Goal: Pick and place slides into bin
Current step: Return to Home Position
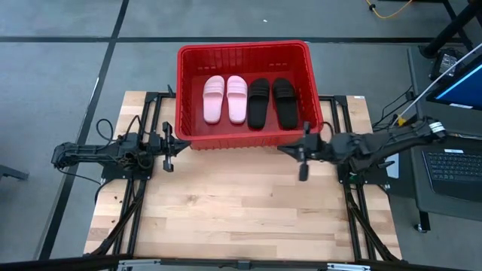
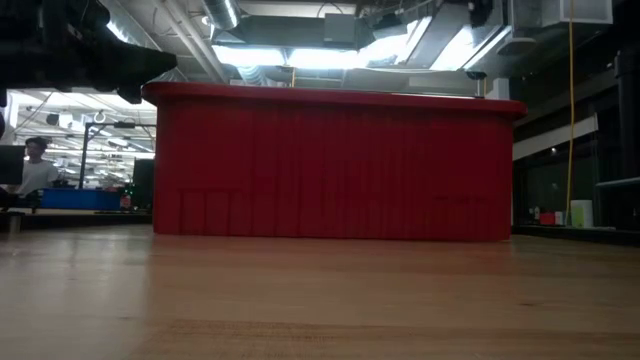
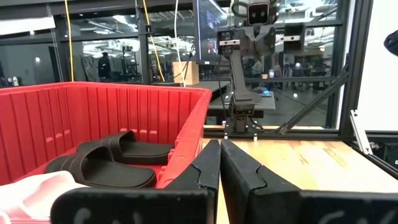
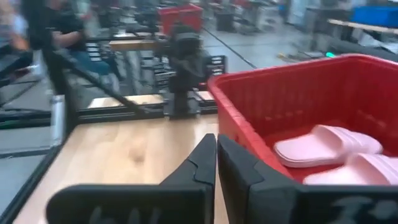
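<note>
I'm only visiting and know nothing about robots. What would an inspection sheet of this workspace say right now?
Surface: pale wooden plank table.
Job's things: large bright red plastic bin at the table's far edge; two pale pink slide sandals and two black slide sandals lie side by side inside it.
Clutter: nothing seen.
Grippers: left gripper and right gripper hang by the bin's near corners, fingers shut, holding nothing.
Cables: black cables along the table's sides; yellow cable on the floor.
Surroundings: open laptop right of the table; a person far behind.
</note>
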